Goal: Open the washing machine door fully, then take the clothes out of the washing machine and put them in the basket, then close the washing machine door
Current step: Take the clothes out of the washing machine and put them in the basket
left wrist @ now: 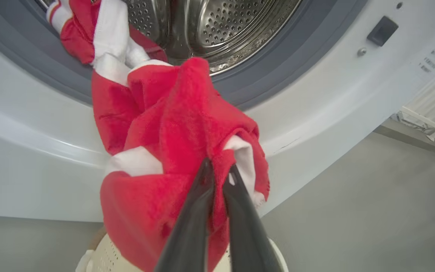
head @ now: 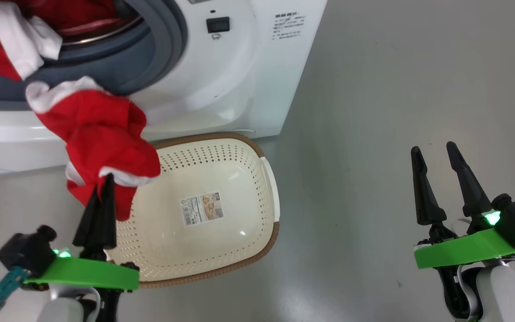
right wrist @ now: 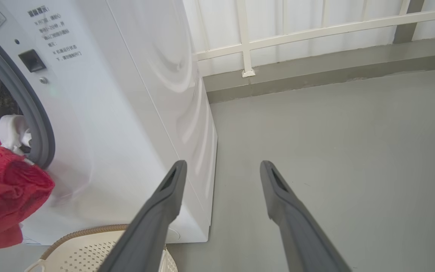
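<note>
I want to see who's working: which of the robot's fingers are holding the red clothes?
The left fingers, pinched shut on the red clothes; the right fingers stand wide apart with nothing between them.

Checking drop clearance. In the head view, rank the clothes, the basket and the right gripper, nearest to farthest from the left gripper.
1. the clothes: pinched in the shut left gripper, touching it.
2. the basket: just to its right, lower down.
3. right gripper: far right, open, holding nothing.
</note>
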Motion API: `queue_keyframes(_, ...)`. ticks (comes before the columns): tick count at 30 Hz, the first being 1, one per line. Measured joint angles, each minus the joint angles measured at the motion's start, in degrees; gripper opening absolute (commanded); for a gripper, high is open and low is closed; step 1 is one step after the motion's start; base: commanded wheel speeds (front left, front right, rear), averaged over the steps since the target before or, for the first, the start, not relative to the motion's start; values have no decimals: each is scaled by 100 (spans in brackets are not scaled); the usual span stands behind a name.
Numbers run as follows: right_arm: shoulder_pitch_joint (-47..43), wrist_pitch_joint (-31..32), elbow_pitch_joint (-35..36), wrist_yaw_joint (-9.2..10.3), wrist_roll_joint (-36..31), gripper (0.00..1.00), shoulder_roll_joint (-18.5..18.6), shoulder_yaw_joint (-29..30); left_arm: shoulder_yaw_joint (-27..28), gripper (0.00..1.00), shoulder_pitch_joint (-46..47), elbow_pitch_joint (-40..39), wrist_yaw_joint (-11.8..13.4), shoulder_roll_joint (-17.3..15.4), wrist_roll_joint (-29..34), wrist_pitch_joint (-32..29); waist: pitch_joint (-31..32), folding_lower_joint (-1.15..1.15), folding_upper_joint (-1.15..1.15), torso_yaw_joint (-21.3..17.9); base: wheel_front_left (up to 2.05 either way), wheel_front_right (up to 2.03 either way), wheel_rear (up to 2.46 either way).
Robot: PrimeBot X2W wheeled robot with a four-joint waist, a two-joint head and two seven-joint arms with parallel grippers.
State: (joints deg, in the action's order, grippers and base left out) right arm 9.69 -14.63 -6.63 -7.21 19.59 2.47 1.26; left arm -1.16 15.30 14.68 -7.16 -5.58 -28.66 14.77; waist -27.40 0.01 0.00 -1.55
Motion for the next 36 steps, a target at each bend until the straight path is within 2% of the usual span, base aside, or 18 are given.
queue_keyframes(20,237,0,124,0,115,100,2,-169,-837,0,966,2381,0,-344,-164,-7,-729,-1,0,-249,0,0,0)
queue_keyframes(36,548,-1,216,0,157,100,5,-268,-1458,0,1997,3405,-1,-546,-447,-7,-1569,-1,0,-282,0,0,0)
